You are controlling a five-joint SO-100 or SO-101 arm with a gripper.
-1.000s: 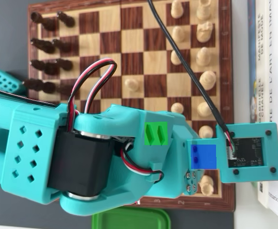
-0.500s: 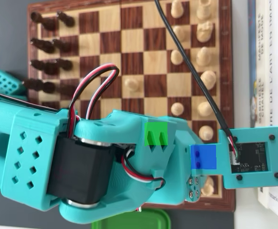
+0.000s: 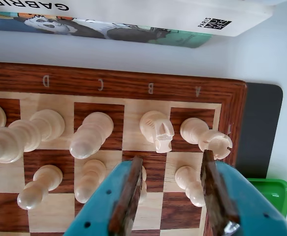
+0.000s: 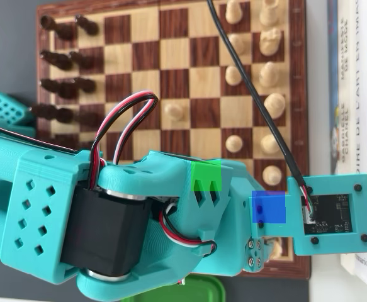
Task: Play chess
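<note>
The wooden chessboard [image 3: 109,81] fills the wrist view, with light pieces standing in its two farthest rows. My gripper [image 3: 172,157] is open just above the board's A and B files. Its fingers [image 3: 127,194] straddle one light pawn [image 3: 188,183] without touching it. Beyond the tips stand a light rook [image 3: 209,138] and a light knight [image 3: 157,129]. In the overhead view my teal arm [image 4: 139,214] covers the lower part of the chessboard [image 4: 170,63] and hides the gripper. Dark pieces [image 4: 63,60] line the left side, light pieces [image 4: 268,75] the right. One light pawn [image 4: 174,112] stands advanced mid-board.
Books [image 4: 359,94] lie along the board's right side in the overhead view, and one book [image 3: 133,19] lies beyond the board in the wrist view. A green plastic lid [image 4: 170,290] sits by the board's lower edge. A light bishop [image 3: 89,133] and pawns [image 3: 37,186] stand left of the fingers.
The arm's wrist end has shifted slightly toward the bottom edge of the overhead view, covering more of the corner light piece. No piece has moved.
</note>
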